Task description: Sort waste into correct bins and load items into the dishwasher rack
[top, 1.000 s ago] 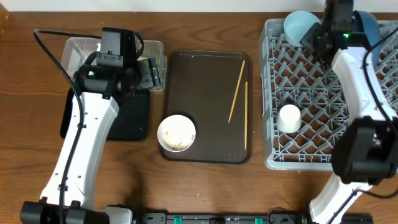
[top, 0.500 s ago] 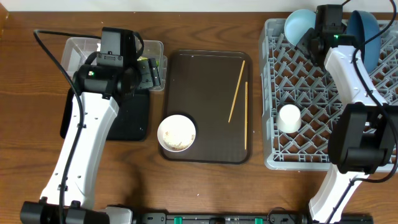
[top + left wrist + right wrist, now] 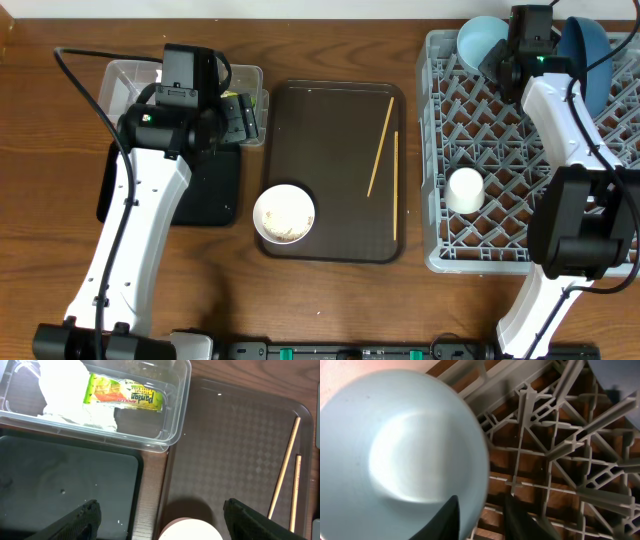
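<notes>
**Loaded in the dishwasher rack (image 3: pixel 436 262), right side of the bench:**
- light blue bowl (image 3: pixel 478 40), on edge at the far left corner; pale, glossy and smooth inside
- dark blue dish (image 3: pixel 592 55), on edge at the far right corner
- small white cup (image 3: pixel 465 190), mouth down among the pegs, near the rack's left wall

**Binned in the clear tub (image 3: pixel 176 415), far left:**
- crumpled white napkin (image 3: pixel 67 387)
- yellow-green wrapper (image 3: pixel 125 392), lying just beside the napkin

**Outstanding:**
- white bowl (image 3: pixel 284 213), on the near left corner of the brown serving tray (image 3: pixel 330 120); whitish scraps appear to lie inside, though this is not sharp enough to confirm
- two chopsticks (image 3: pixel 381 140), on the tray's right half
- black tray (image 3: pixel 60 480), which shows only specks

**Estimate:** past halfway. Scraps, bowl and chopsticks remain.

**Grippers:**
- right gripper (image 3: pixel 482 505): fingers apart, straddling the light blue bowl's rim with a gap showing, apparently not clamped
- left gripper (image 3: pixel 162 512): spread wide and holding nothing, hanging above the tub, black tray and white bowl
</notes>
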